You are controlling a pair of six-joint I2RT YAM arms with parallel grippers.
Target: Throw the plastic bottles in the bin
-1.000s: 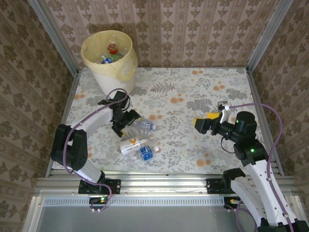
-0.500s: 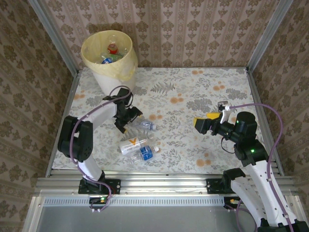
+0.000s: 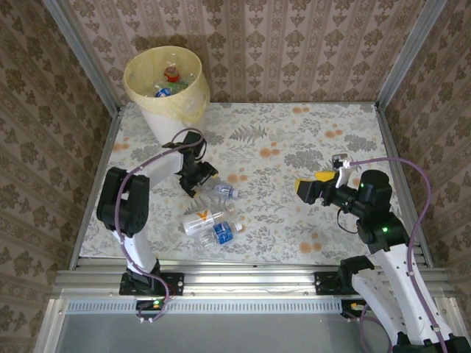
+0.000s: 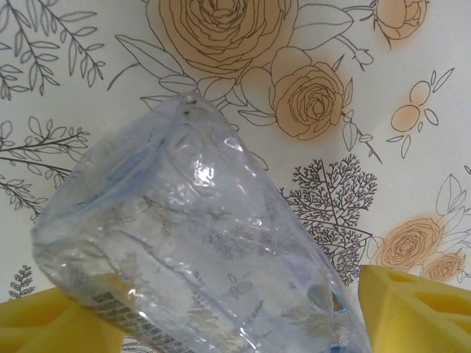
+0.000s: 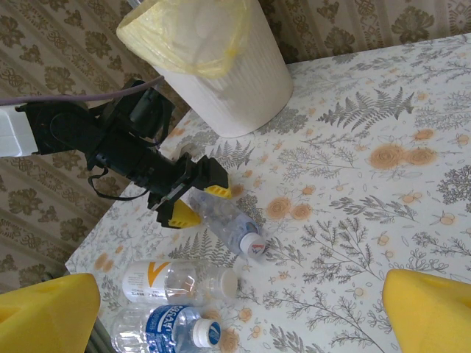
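Observation:
A clear plastic bottle (image 3: 218, 191) with a white cap lies on its side on the flowered table. My left gripper (image 3: 197, 179) straddles its base end. In the left wrist view the bottle (image 4: 199, 243) lies between the yellow fingers (image 4: 416, 309), which stand wide and close against its sides. Two more bottles lie nearer me, one with an orange V label (image 3: 202, 218) and one with a blue label (image 3: 224, 232). The pale-yellow bin (image 3: 173, 118) stands at the far left with several bottles inside. My right gripper (image 3: 305, 188) hovers open and empty at the right.
Patterned walls and metal rails fence the table on all sides. In the right wrist view the bin (image 5: 235, 81) stands just behind the left arm (image 5: 110, 140), with the V-label bottle (image 5: 176, 281) and the blue-label bottle (image 5: 165, 329) in front.
My left gripper has slid up and right onto the clear bottle's base and its jaws have narrowed. The left elbow swung right. The right arm has not moved.

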